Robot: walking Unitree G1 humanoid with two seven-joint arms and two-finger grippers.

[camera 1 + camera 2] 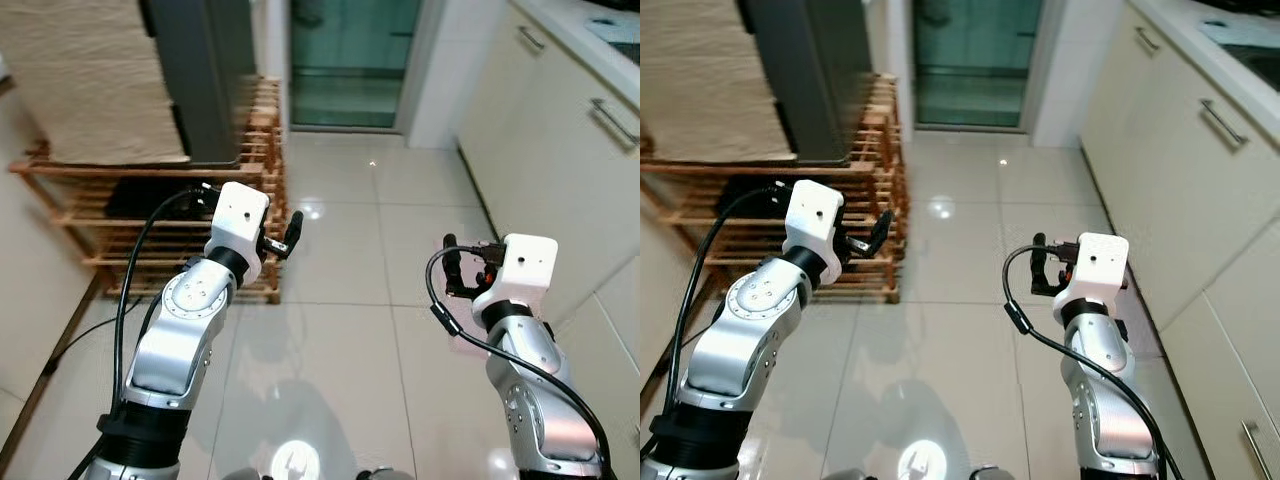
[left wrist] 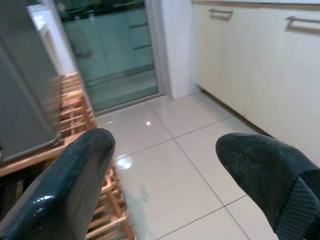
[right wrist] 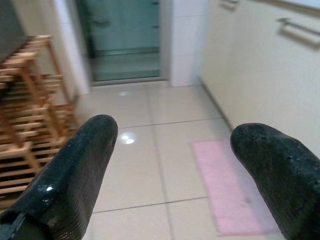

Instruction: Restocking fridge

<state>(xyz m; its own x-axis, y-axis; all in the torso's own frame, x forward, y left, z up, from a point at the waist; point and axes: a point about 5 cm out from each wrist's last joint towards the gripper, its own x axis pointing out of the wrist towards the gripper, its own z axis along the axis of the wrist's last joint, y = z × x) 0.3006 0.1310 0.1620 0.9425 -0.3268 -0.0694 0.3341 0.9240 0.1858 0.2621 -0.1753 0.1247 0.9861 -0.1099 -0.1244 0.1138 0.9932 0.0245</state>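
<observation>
- Glossy cream floor tiles [image 1: 340, 330] run through a narrow kitchen toward a frosted glass door [image 1: 350, 60] at the far end.
- At far left, a wooden slatted rack [image 1: 150, 230] stands against the wall, with a beige textured cloth [image 1: 90, 80] hanging over its near part.
- On the rack's far part stands a tall dark grey appliance [image 1: 210, 70]; whether it is the fridge cannot be told, and its front looks closed.
- Left gripper [image 1: 285, 238] is raised in front of the rack, above the floor; its two black fingers [image 2: 70, 190] are spread wide with nothing between them.
- Right gripper [image 1: 462, 268] is held up over the tiles near the cabinets; its fingers [image 3: 70, 185] are also wide apart and hold nothing.
- Below it, a pink mat [image 3: 230, 190] lies on the floor just beside the cabinet base.
- Along the right wall run cream cabinets [image 1: 560, 170] with metal bar handles [image 1: 612, 122], under a pale countertop [image 1: 590, 30].
</observation>
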